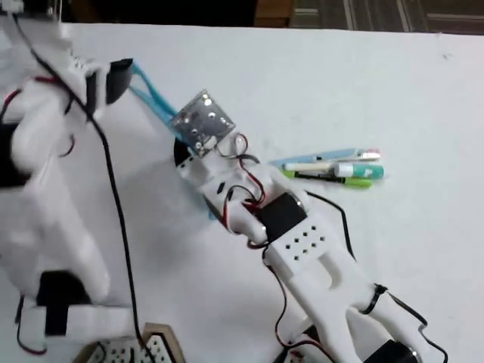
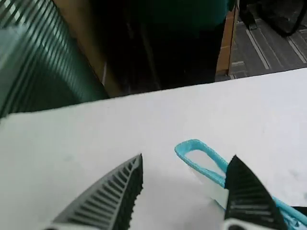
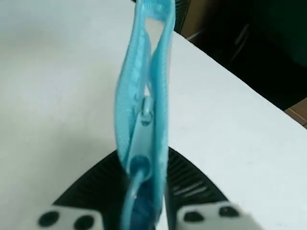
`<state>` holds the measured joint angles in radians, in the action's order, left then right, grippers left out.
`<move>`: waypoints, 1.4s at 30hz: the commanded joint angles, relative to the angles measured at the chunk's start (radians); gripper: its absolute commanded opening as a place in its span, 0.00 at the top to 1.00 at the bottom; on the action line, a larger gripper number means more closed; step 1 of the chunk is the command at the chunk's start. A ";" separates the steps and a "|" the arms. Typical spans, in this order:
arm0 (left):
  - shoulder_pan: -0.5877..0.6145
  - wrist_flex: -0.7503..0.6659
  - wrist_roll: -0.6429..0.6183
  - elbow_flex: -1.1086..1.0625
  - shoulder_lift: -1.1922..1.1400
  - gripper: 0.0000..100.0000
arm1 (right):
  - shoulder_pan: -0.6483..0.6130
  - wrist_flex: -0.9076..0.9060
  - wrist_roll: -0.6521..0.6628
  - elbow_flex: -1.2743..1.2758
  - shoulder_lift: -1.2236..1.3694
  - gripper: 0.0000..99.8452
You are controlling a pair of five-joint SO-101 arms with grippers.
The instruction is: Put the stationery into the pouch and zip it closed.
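Pinching the blue pouch between its black fingers, the right gripper holds it edge-up, with the zipper slider just beyond the fingertips. The left gripper sits at the pouch's far end with its fingers spread. The loop lies between them, nearer one finger. Pens and markers lie clustered on the white table, well apart from the pouch.
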<state>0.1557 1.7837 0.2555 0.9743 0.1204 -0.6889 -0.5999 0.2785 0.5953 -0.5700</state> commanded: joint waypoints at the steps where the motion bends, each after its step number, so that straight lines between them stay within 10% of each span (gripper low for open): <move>1: 0.054 0.002 0.110 0.006 0.093 0.77 | 0.005 -0.058 0.087 -0.032 -0.038 0.98; 6: 0.185 0.002 0.193 0.006 0.107 0.79 | -0.016 -0.188 0.420 -0.012 -0.074 0.98; 13: 0.185 0.002 0.196 -0.103 0.114 0.78 | 0.019 -0.225 0.130 0.052 -0.259 0.98; 28: -0.114 -0.046 0.084 -0.384 0.147 0.79 | 0.054 -0.377 0.141 0.058 -0.295 0.98; 42: -0.150 -0.183 0.180 -0.677 0.071 0.79 | 0.058 -0.325 0.137 0.138 -0.295 0.98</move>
<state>-0.0023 1.6364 0.4258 0.3314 0.2248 -0.6414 -0.9298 0.4242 0.7304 -0.8631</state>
